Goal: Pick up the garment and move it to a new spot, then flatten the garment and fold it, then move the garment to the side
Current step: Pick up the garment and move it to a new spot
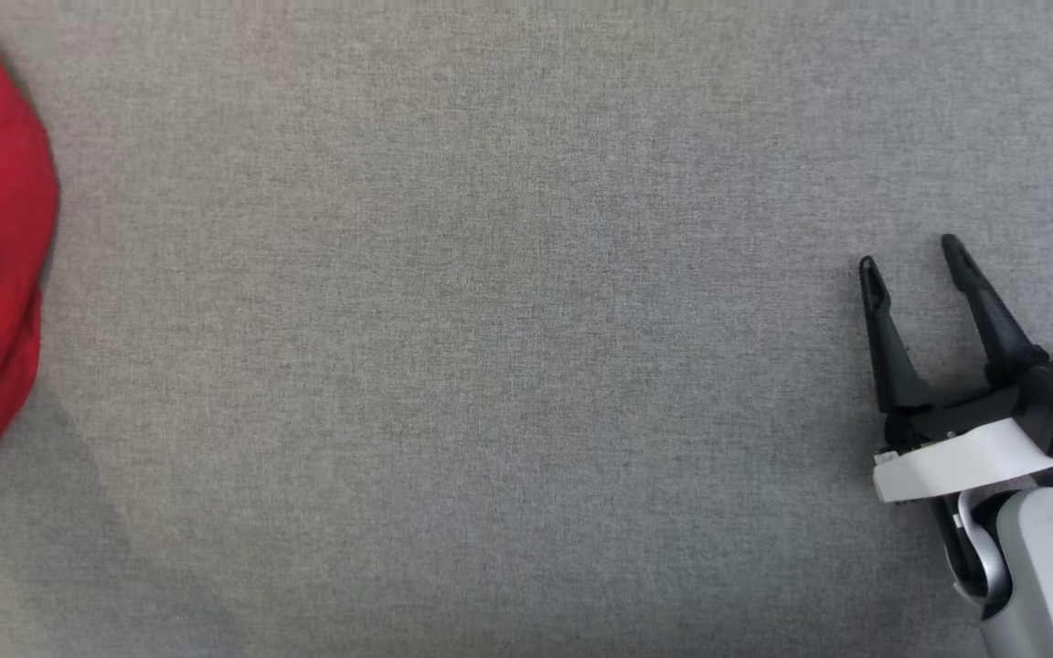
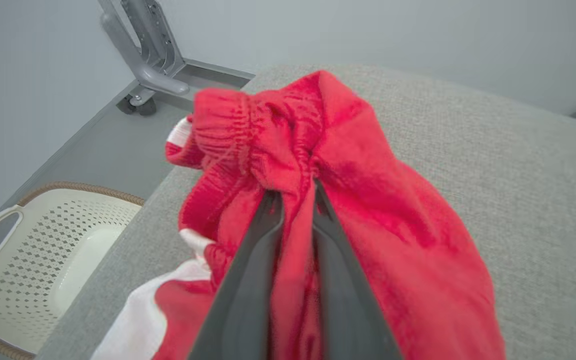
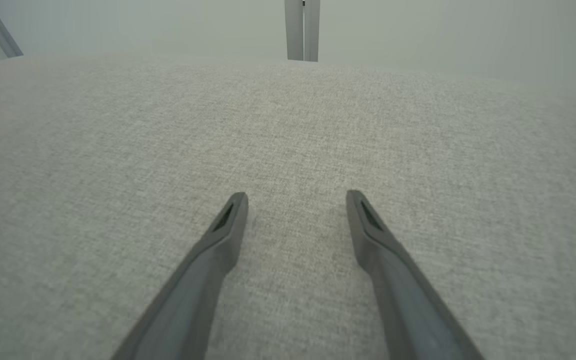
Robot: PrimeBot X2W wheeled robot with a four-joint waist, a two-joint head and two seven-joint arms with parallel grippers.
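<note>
L gripper (image 2: 295, 189) clamped on red garment (image 2: 368, 200), table (image 2: 518, 175) edge, basket (image 2: 43, 240) on floor (image 2: 118, 145) beside, R gripper (image 1: 909, 254) apart

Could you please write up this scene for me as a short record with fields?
Surface: grey woven fabric-covered table
Garment: red fleecy garment with an elastic band and white patches, bunched near the table's edge
Left gripper: shut on a fold of the garment
Right gripper: open, holding nothing, over bare table
Beside table: cream perforated plastic basket with a brown rim, on the floor
Task stage: garment gripped, not yet flattened or folded
</note>
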